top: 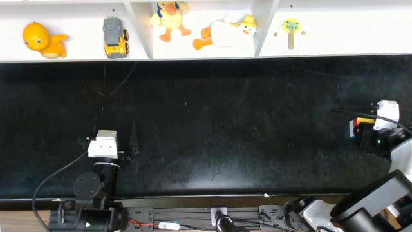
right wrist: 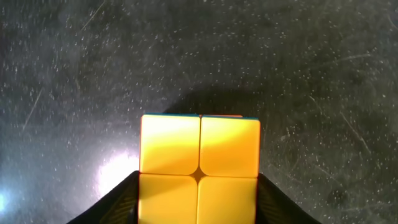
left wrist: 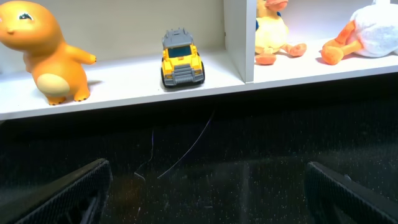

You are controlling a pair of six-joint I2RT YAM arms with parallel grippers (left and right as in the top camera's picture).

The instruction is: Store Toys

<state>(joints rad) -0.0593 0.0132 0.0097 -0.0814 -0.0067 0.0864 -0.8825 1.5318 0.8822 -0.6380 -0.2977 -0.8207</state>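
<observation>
A puzzle cube (right wrist: 199, 163) with a yellow two-by-two face sits between my right gripper's (right wrist: 199, 214) dark fingers, which are shut on its sides. From above, the cube (top: 353, 128) and right gripper (top: 362, 134) are at the far right of the black mat (top: 232, 129). The cube looks just above or on the mat; I cannot tell which. My left gripper (left wrist: 205, 202) is open and holds nothing, well above the mat at the front left and facing the shelf. The left arm's wrist (top: 103, 145) is near the front left edge.
A white shelf (top: 141, 29) with dividers runs along the back. It holds an orange dinosaur (top: 44, 40), a yellow truck (top: 116, 37), a yellow duck plush (top: 170, 19), a white duck plush (top: 225, 32) and a small rattle (top: 291, 29). Thin scratches mark the mat.
</observation>
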